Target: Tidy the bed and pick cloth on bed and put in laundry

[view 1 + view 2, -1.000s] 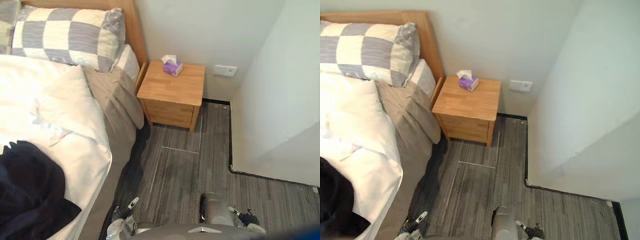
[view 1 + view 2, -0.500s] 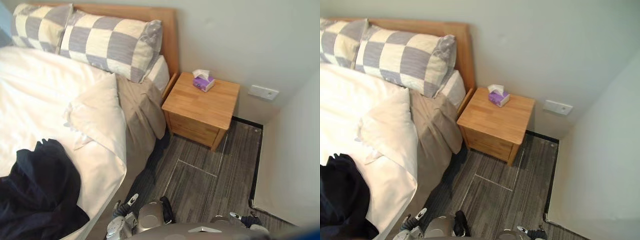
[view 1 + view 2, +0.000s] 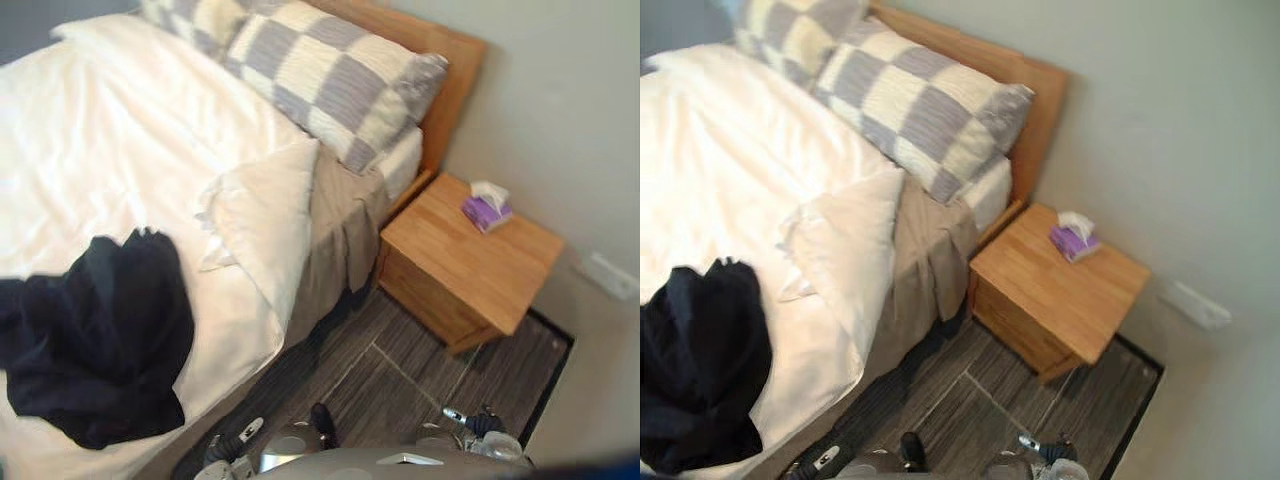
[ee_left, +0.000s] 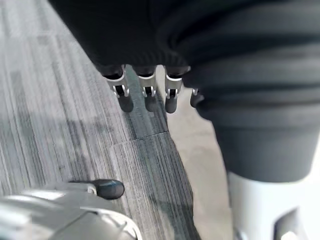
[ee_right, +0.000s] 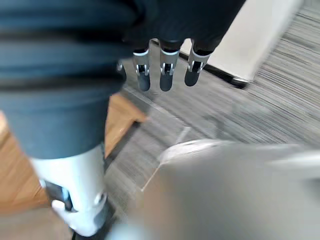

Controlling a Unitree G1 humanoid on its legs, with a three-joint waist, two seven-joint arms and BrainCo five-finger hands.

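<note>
Left eye view: dark cloth (image 3: 95, 340) lies crumpled on the white bed (image 3: 120, 150), lower left of frame; left wrist view: left robot hand (image 4: 149, 95), fingers straight, empty, over the floor (image 4: 50, 100); right wrist view: right robot hand (image 5: 167, 75) likewise, neither touching the dark cloth.

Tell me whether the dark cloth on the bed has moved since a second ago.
No. The whole view swung, so the camera moved; the dark cloth lies where it did, beside the folded duvet corner near the bed's edge.
</note>
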